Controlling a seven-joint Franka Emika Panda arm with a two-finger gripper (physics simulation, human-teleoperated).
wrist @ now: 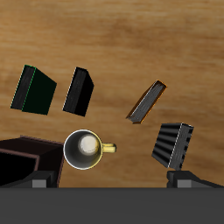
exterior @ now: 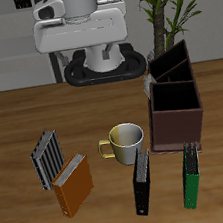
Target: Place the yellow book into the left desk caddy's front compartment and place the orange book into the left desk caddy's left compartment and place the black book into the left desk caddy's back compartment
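Orange book (exterior: 72,185) sits close to you, near the table's front edge. Its plain orange-brown cover faces you and its pale page edges show along the top. Just behind it, touching or almost touching, is the black-and-white striped book (exterior: 47,157).

Along the same near edge you have the black book (exterior: 142,180), slim and long, with its length running from near to far. Its far end is just beside the mug (exterior: 123,139), whose handle points towards the striped book. The slim green book (exterior: 192,175) lies near the black book and roughly parallel to it, directly in front of the left desk caddy (exterior: 172,99).

That caddy is a tall dark-brown box standing upright farther back. Its front compartment (exterior: 174,95) is the large, roughly square section on the near side, and narrower sections sit behind it.

I cannot pick out the yellow book in either view, so I cannot tell you where it is.

Your arm (exterior: 79,17) is up at the far side of the table, over its base and well apart from every book. In the wrist view the gripper (wrist: 112,182) looks down on the mug (wrist: 85,149) and the four books from high above. Its fingers (wrist: 185,179) are spread wide apart with nothing between them.
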